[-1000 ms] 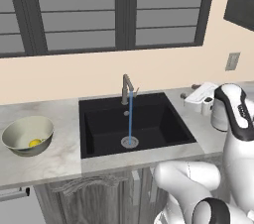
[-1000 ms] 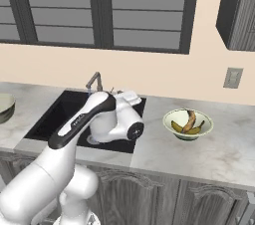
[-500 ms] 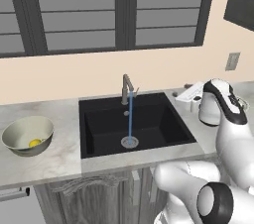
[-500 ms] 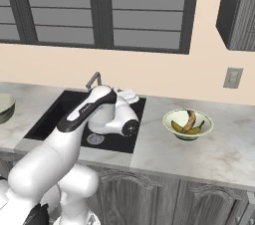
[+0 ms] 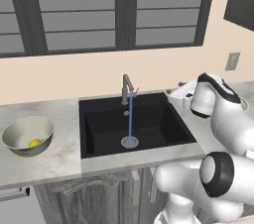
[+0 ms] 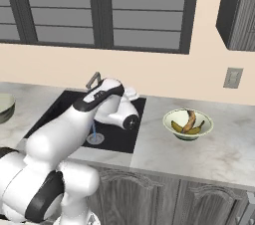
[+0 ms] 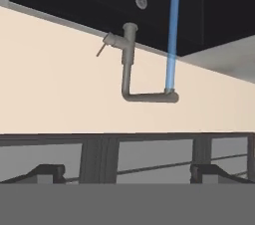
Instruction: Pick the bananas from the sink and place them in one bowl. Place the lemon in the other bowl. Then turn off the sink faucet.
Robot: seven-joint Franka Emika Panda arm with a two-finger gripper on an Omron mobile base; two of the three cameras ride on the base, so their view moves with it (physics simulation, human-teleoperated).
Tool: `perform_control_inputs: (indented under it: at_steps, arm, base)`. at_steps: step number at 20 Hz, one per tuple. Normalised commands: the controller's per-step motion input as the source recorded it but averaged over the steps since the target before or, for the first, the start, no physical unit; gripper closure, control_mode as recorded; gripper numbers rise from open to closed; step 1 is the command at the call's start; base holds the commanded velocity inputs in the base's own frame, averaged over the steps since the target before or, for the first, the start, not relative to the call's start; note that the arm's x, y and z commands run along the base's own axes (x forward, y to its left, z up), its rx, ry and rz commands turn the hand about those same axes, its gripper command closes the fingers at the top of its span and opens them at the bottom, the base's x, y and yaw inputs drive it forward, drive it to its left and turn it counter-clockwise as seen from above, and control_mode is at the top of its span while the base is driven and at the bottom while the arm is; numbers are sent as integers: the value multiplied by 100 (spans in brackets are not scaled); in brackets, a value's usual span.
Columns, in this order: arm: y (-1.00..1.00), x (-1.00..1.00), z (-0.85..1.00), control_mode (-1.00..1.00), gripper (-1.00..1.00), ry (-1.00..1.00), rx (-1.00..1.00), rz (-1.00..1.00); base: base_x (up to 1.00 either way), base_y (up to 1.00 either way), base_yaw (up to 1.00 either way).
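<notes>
The fruit is already sorted, so what is left, as I judge it, is the tap. At the right of the right base view the paler bowl (image 6: 188, 124) holds the 2 bananas (image 6: 189, 122), crossed over each other; at the lower left of the left base view the grey-beige bowl (image 5: 28, 135) holds the lemon (image 5: 34, 143), resting low against its near wall. Both bowls sit on the marble counter (image 5: 59, 156), 1 on each side of the sink (image 5: 134, 124) and well apart from it.

The faucet (image 5: 127, 88) stands at the back rim of the basin, centre of the left base view, and a blue stream (image 5: 130, 117) falls from its spout to the drain (image 5: 130, 141) — the water is on. The gripper (image 7: 127, 174) is turned toward the tap, probably to line up on the lever: the hand view shows the faucet upside down in the upper middle, with its small side lever (image 7: 102, 47) sticking out at the upper left. The 2 dark fingertips stand far apart at the bottom corners of that view, with nothing between them.

In the left base view the white hand itself shows right of the faucet — its exact distance from the lever cannot be judged. The basin floor beneath the arm is hidden in the right base view.
</notes>
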Motion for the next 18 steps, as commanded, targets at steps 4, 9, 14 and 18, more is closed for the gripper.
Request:
perform_control_inputs:
  at_steps: [4, 9, 14, 18]
  arm:
    - [0, 44, -14, -100, -100, 0, 0, 0]
    - [0, 44, -18, -100, -100, 0, 0, 0]
    - [0, 33, -16, -100, -100, 0, 0, 0]
    - [0, 26, -14, -100, -100, 0, 0, 0]
  base:
    - [0, 0, 0]
    - [0, 0, 0]
    - [0, 0, 0]
    - [0, 0, 0]
